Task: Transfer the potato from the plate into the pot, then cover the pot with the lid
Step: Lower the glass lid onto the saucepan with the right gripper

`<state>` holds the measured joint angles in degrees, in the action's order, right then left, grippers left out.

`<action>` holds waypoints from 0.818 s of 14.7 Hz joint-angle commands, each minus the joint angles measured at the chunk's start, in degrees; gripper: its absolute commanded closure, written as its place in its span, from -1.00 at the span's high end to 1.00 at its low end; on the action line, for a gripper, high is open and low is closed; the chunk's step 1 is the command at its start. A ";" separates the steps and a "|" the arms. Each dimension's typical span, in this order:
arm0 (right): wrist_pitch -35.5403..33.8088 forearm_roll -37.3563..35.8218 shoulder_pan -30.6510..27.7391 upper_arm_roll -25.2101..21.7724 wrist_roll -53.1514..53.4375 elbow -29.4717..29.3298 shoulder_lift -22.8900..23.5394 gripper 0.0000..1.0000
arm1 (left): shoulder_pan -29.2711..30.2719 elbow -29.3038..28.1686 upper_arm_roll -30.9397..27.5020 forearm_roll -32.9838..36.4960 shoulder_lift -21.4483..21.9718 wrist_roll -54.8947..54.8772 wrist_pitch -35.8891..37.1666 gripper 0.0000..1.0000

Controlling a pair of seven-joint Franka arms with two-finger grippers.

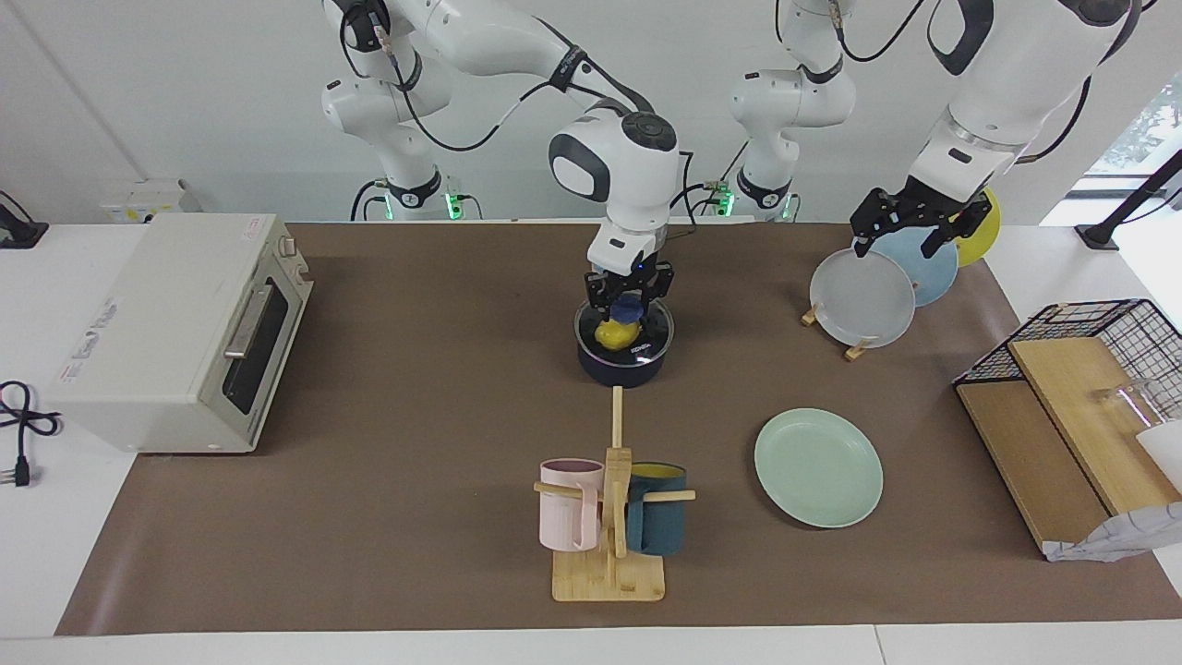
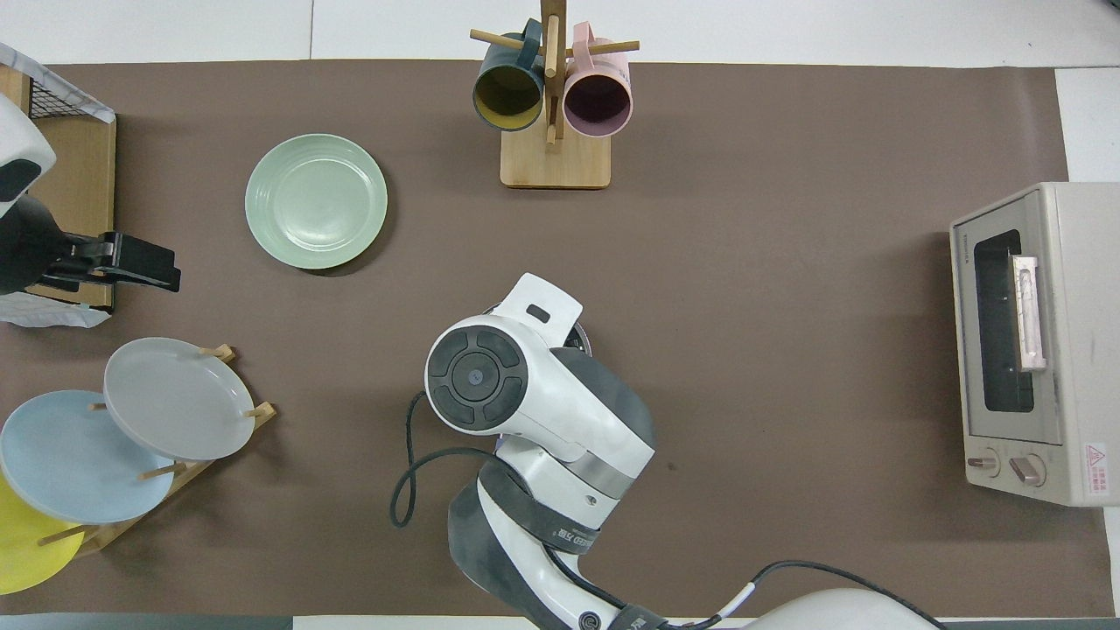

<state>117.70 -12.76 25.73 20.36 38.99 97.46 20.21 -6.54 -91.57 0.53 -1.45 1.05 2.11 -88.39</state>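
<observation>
Plate (image 1: 818,467) sits bare on the surface, far from the robots. Nearer them, potato (image 1: 613,333) is in the pot (image 1: 622,356) under the lid (image 1: 637,334); right hand (image 1: 628,301) clamps its knob, seating it. Left hand (image 1: 909,224) waits over the plate rack (image 1: 859,349), fingers spread.

A white toaster oven (image 1: 175,332) sat at the right arm's end of the table. A wooden mug tree (image 1: 612,517) stood farthest from the robots, holding a pink mug (image 1: 568,503) and a dark teal mug (image 1: 657,508). Toward the left arm's end, a wooden rack (image 1: 854,349) held a grey plate (image 1: 862,298), a blue plate (image 1: 928,263) and a yellow plate (image 1: 981,231) upright. A black wire basket (image 1: 1099,342) with wooden boards (image 1: 1080,416) stood at that end.
</observation>
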 commanded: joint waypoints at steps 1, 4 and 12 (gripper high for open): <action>-3.07 -1.57 -1.03 0.20 1.18 -3.40 0.44 1.00 | 0.65 -0.36 0.26 0.92 0.54 -0.09 0.58 1.00; -12.47 -1.22 -2.26 0.38 1.00 -11.13 -0.69 1.00 | 0.65 -0.36 0.26 0.92 0.54 0.17 0.67 1.00; -26.97 3.25 -23.85 0.38 -19.53 -12.30 -12.81 1.00 | 0.74 -0.45 0.18 0.92 0.54 0.44 0.67 1.00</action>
<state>94.28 -12.11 6.99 19.93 24.03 84.38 11.60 -6.29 -91.67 0.49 -1.44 1.05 2.13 -88.31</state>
